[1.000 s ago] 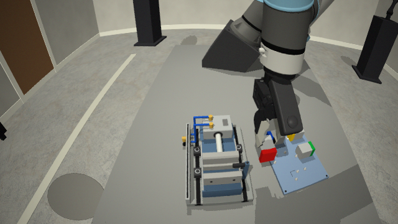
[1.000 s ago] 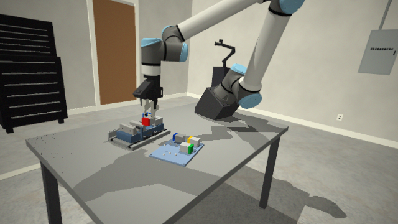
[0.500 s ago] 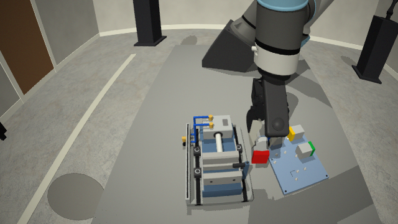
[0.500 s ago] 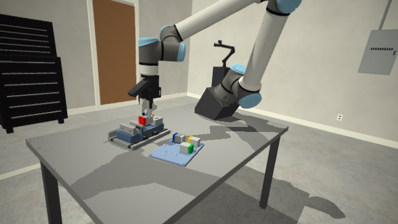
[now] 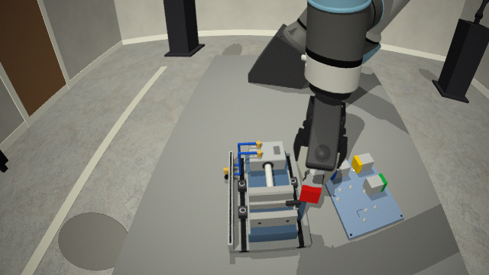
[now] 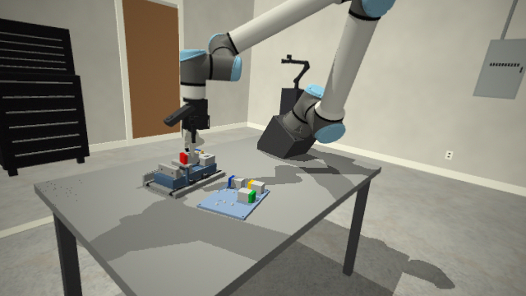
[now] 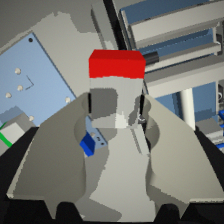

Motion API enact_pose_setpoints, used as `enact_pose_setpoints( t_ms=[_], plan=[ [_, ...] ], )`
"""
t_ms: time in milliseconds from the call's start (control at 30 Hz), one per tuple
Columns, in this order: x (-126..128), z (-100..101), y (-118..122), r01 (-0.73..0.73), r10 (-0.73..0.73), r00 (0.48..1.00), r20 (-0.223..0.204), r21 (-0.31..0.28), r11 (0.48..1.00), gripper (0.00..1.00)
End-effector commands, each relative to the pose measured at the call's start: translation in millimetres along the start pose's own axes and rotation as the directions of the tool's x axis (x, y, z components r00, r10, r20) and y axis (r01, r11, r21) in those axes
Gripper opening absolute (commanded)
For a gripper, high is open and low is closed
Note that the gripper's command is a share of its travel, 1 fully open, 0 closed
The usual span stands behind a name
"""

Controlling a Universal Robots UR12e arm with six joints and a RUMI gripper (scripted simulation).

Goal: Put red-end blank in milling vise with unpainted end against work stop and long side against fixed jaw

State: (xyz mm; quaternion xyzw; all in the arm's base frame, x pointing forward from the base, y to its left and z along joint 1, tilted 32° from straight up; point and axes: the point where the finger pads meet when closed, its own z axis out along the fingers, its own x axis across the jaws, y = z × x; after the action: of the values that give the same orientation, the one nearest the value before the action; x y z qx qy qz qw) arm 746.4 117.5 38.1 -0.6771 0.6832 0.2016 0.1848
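Note:
My gripper is shut on the blank with the red end and holds it in the air just right of the milling vise. In the wrist view the grey blank sits between my two fingers, with its red end pointing away from the wrist. In the exterior view the red end hangs above the vise. The work stop rod sticks out between the jaws. The fixed jaw is the near block; the block with blue hoses is at the far end.
A light blue plate lies right of the vise. On it stand blanks with a yellow end, a green end and a blue end. The arm's dark base stands at the table's far side.

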Motion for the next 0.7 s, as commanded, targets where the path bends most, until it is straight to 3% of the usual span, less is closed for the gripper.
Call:
enact_pose_setpoints(
  t_ms=[0,667],
  plan=[
    [4.8,-2.9,-5.5,-0.071,0.071,0.997,-0.003,0.005,0.997,0.00],
    [23.3,-3.0,-13.5,-0.326,0.326,0.946,-0.001,0.006,0.945,0.00]
  ],
)
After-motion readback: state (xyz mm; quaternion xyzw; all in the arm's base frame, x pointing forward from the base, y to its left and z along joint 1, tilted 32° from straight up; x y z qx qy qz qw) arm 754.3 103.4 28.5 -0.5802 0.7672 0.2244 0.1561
